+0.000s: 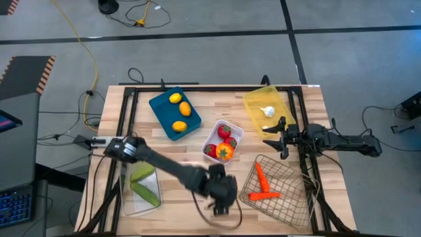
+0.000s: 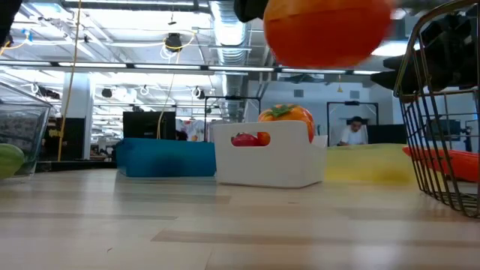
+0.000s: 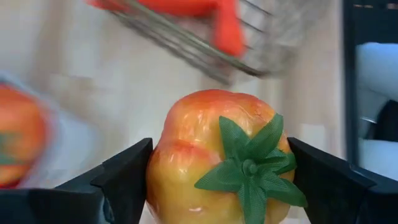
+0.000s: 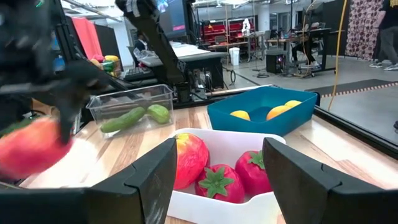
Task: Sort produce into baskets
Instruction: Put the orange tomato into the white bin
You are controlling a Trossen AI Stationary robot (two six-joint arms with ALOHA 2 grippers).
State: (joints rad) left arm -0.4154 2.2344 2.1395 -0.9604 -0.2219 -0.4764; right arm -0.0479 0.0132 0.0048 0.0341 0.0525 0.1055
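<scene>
Pale wood planks of the desk (image 1: 197, 141) ran under everything, an open workshop beyond. Nearest the front edge, the left pincer (image 1: 222, 189) hung above the boards with its fingers closed on an orange-red pepper (image 3: 217, 158), stem facing the wrist camera. Just beside it stood the wire basket (image 1: 279, 197) with two carrots (image 1: 263, 184), which looked the wrong home. The white tray (image 1: 222, 141) of tomatoes and berries lay farther back, near the pincer, so the carry probably ran that way, unobstructed. The clear bin (image 1: 141, 187) held cucumbers; the teal tray (image 1: 174, 112) held citrus; garlic (image 1: 267, 111) sat in the yellow tray (image 1: 266, 108). The right pincer (image 1: 283, 139) waited agape and empty near the white tray.
</scene>
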